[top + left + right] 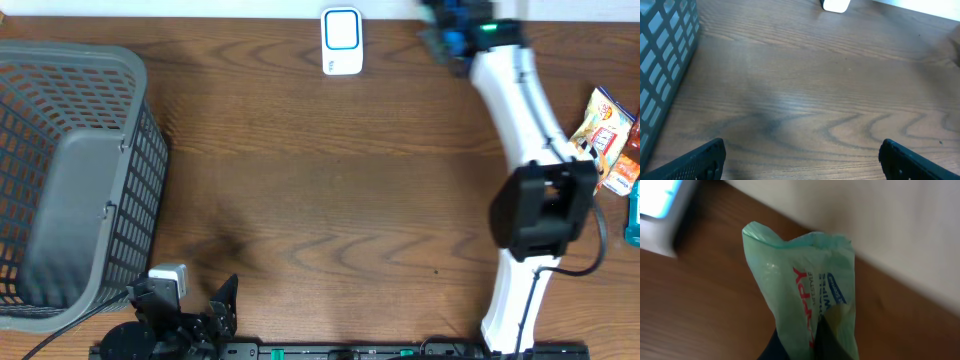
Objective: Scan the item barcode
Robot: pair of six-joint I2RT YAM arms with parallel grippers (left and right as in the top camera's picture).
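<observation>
The item is a pale green wipes packet (pixel 805 265) with red and blue lettering, pinched at its lower end by my right gripper (pixel 812 330), which is shut on it. In the overhead view that gripper (pixel 450 32) is stretched to the table's far edge, just right of the white scanner (pixel 341 41) with its blue-lit face. The scanner (pixel 660 210) fills the upper left corner of the right wrist view. No barcode shows on the packet. My left gripper (pixel 215 305) rests near the front edge, open and holding nothing, its fingers (pixel 705 160) spread wide over bare wood.
A grey mesh basket (pixel 70 180) takes up the left side of the table. Several snack packets (pixel 605 130) and a teal item (pixel 633 215) lie at the right edge. The right arm's white links (pixel 520 90) span the right half.
</observation>
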